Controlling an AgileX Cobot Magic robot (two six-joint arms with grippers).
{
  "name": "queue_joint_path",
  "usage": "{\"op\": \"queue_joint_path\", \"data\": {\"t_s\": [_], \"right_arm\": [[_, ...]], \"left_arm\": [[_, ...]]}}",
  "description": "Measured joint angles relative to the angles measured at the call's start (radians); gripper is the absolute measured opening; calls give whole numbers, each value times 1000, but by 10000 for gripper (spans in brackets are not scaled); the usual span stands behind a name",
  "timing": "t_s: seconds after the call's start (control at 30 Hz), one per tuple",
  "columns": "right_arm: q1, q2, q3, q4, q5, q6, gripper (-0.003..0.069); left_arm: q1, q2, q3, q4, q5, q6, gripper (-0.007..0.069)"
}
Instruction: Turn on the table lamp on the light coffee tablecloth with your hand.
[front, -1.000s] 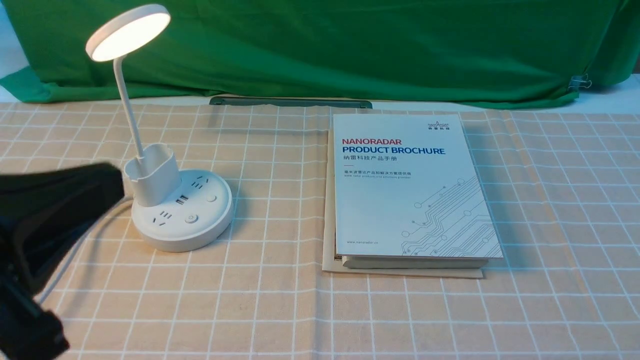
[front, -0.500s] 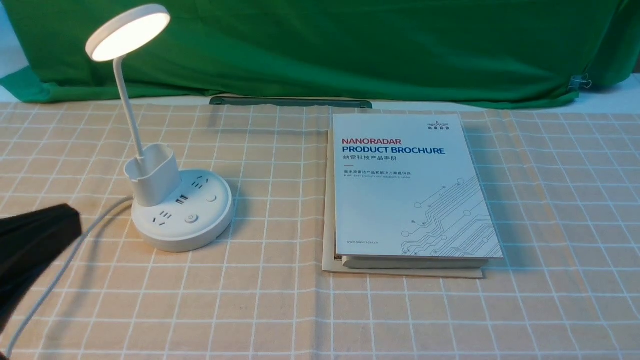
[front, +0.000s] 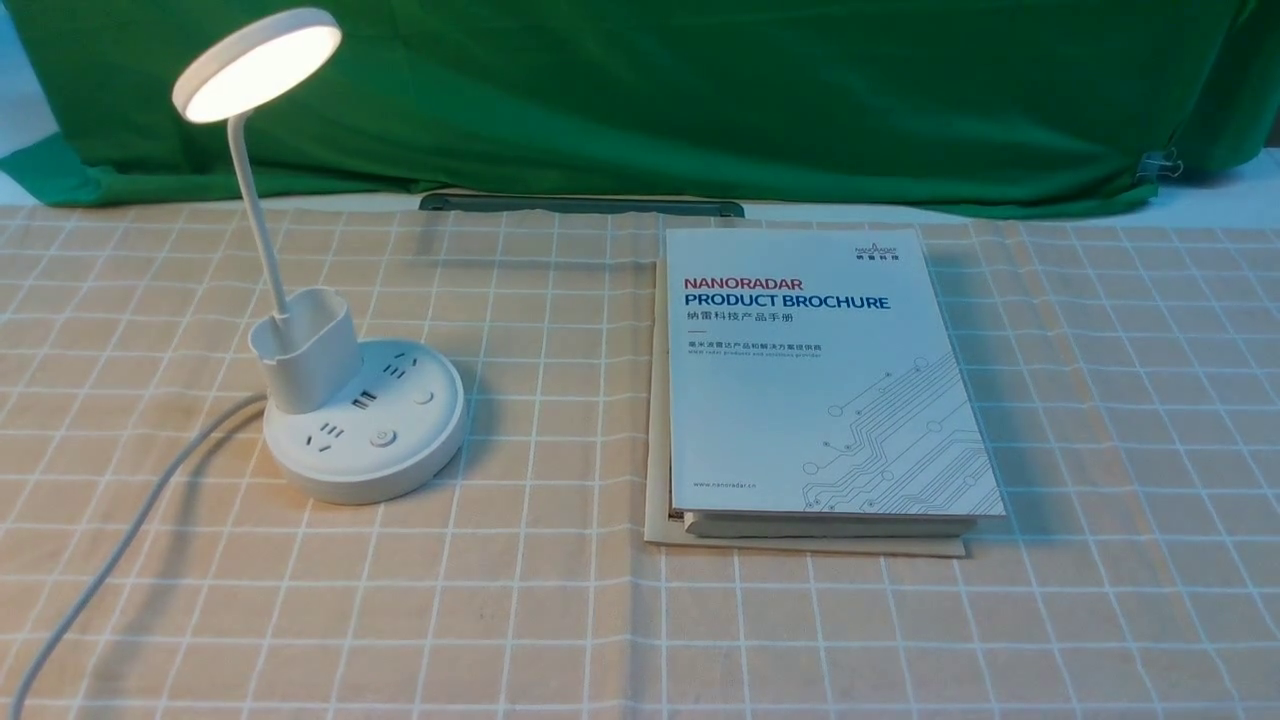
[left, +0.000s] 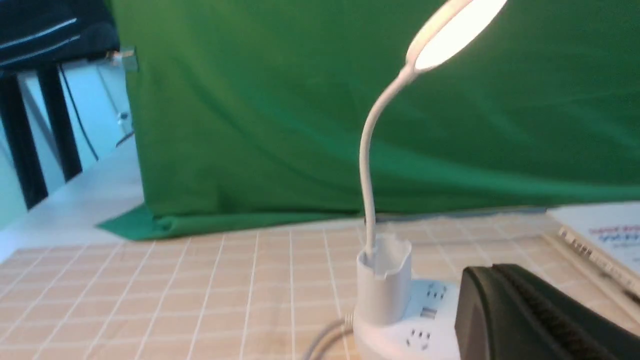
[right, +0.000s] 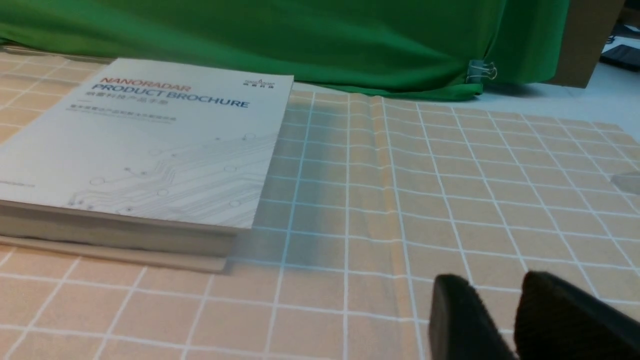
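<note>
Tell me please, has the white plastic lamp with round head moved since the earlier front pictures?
No, the white plastic lamp stands at the same place on the beige gridded tablecloth.

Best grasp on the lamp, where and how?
I'd take the table lamp by its cup holder, coming from above, one finger inside and one outside the wall. It stands upright, looks open-topped and thin-walled. The neck is slim and curved, so it may flex; the button on the base is best avoided.
</note>
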Motion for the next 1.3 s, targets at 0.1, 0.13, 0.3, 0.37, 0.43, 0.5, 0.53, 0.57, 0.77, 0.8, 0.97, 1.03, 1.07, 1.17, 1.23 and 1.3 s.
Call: {"op": "queue_joint_path", "data": {"t_s": [0.1, 0.13, 0.3, 0.37, 0.43, 0.5, 0.53, 0.57, 0.77, 0.8, 0.97, 1.03, 1.07, 1.17, 1.23, 1.3], "right_arm": [[0, 0, 0, 0, 0, 0, 239], [0, 0, 0, 0, 0, 0, 239], [0, 0, 0, 0, 0, 0, 239], [0, 0, 0, 0, 0, 0, 239], [0, 0, 0, 0, 0, 0, 239], [0, 0, 0, 0, 0, 0, 239], [0, 0, 0, 0, 0, 0, 239], [0, 0, 0, 0, 0, 0, 239], [0, 0, 0, 0, 0, 0, 238], [0, 0, 0, 0, 0, 0, 238], [0, 0, 0, 0, -1, 0, 238], [0, 0, 0, 0, -1, 0, 238], [0, 0, 0, 0, -1, 0, 238], [0, 0, 0, 0, -1, 0, 238], [0, 0, 0, 0, -1, 0, 238], [0, 0, 0, 0, -1, 0, 238]], "left_arm": [[2, -1, 40, -1, 26, -1, 0], [2, -2, 41, -6, 47, -2, 0], [2, -3, 42, -31, 146, -3, 0], [2, -3, 42, -38, 149, -4, 0], [2, -3, 42, -42, 149, -4, 0], [2, -4, 42, -43, 150, -4, 0], [2, -4, 42, -44, 150, -4, 0], [2, -4, 42, -44, 150, -4, 0], [2, -5, 42, -44, 150, -4, 0], [2, -5, 42, -44, 150, -4, 0], [2, -5, 42, -44, 150, -4, 0], [2, -5, 42, -44, 150, -4, 0], [2, -5, 42, -44, 150, -4, 0], [2, -5, 42, -44, 150, -4, 1], [2, -5, 42, -44, 150, -4, 1], [2, -5, 42, -44, 150, -4, 1]]}}
